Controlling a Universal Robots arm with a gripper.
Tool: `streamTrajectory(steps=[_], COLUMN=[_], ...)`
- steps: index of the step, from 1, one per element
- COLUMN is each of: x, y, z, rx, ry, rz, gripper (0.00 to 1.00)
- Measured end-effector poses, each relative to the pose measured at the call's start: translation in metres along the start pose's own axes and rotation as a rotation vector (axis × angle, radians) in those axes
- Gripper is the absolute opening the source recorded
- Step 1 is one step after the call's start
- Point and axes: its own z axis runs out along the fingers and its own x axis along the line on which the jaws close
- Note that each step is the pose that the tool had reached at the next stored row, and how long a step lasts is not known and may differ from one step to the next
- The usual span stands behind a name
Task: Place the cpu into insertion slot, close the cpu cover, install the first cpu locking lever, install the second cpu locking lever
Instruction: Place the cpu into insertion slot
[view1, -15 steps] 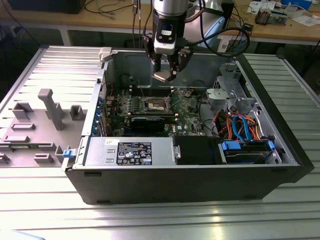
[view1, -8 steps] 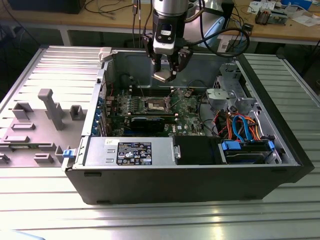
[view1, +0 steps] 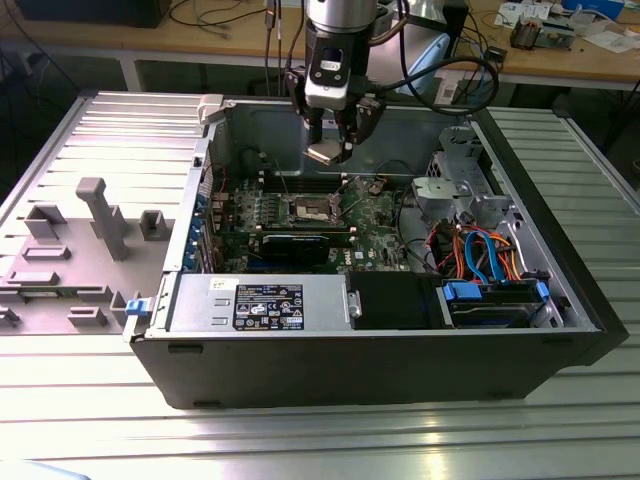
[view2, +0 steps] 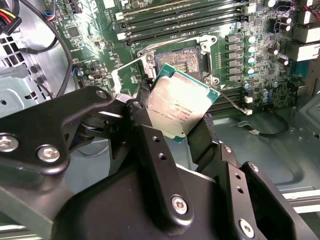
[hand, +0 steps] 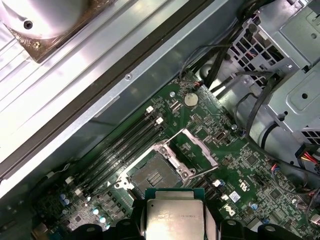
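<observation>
The claw (view1: 331, 148) grips the cpu (view2: 182, 107) by its edges above the insertion slot (hand: 154, 175).

Arm: the arm (view1: 338, 15) hangs vertical at the top of the exterior view, its wrist straight in line with it.
Gripper: the gripper (view1: 330, 150) points straight down, its black and silver body just below the wrist.
Fingers: in the second wrist view, two black fingers (view2: 144, 107) are closed from opposite sides on the edges of the cpu (view2: 181, 104).
Grasp: the cpu sits between the fingertips, tilted in the exterior view, metal top towards both wrist cameras.
</observation>
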Motion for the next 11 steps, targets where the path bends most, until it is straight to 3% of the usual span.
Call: streamTrajectory(steps=[11], x=[0.0000], y=[0.0000], z=[0.0004], rx=[0.0011], ry=[-0.0013], rz=[0.024], gripper=[0.55])
